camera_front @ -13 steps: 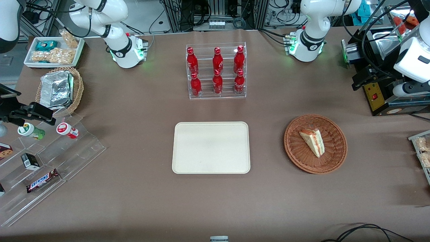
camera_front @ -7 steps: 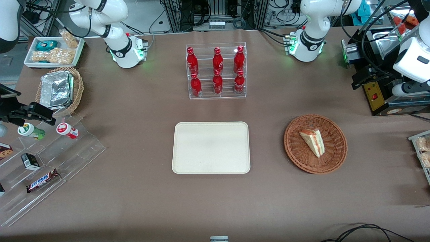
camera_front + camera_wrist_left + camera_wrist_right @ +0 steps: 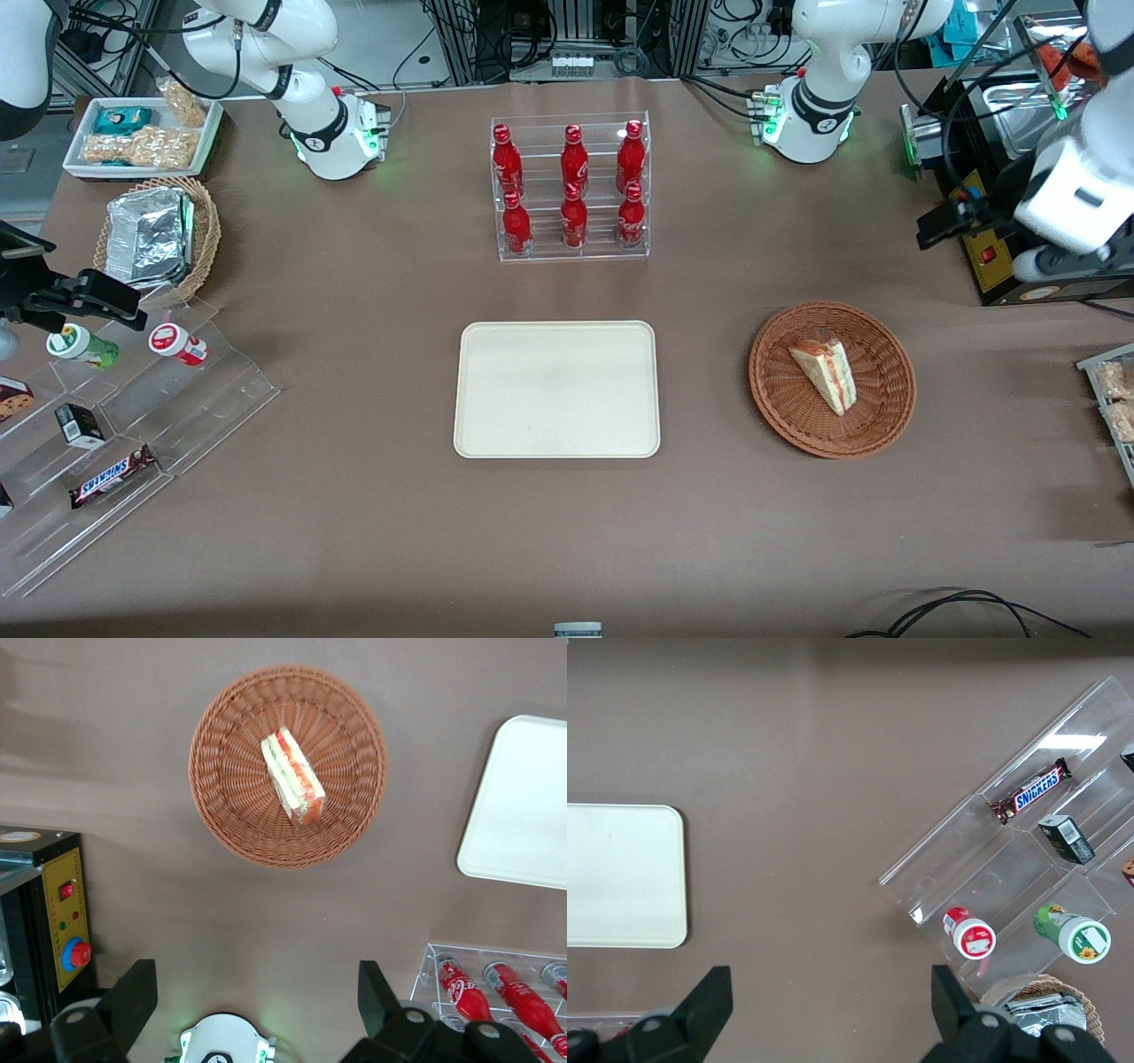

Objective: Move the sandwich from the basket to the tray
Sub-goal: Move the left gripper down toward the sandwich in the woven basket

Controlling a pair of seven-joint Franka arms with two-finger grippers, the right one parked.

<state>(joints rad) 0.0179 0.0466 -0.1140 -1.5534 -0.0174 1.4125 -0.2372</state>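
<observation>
My gripper (image 3: 252, 1010) hung high over the table at the working arm's end, its fingers (image 3: 133, 992) spread wide and holding nothing, well apart from the basket (image 3: 833, 378) below. Within the past second the arm had swung in from the table's edge toward the basket, its wrist tilting over; nothing on the table had shifted. I took that as the opening of the reach, with the pickup not yet begun.

The sandwich (image 3: 826, 374) lay on its side near the middle of the basket, untouched, its red and green layers facing up and its narrow tip pointing toward the front camera. The basket sat toward the working arm's end of the table, level with the tray (image 3: 556, 389).

The tray lay near the table's centre, well apart from the basket, with nothing in it. A clear rack of red bottles (image 3: 571, 188) stood farther from the front camera than the tray.
</observation>
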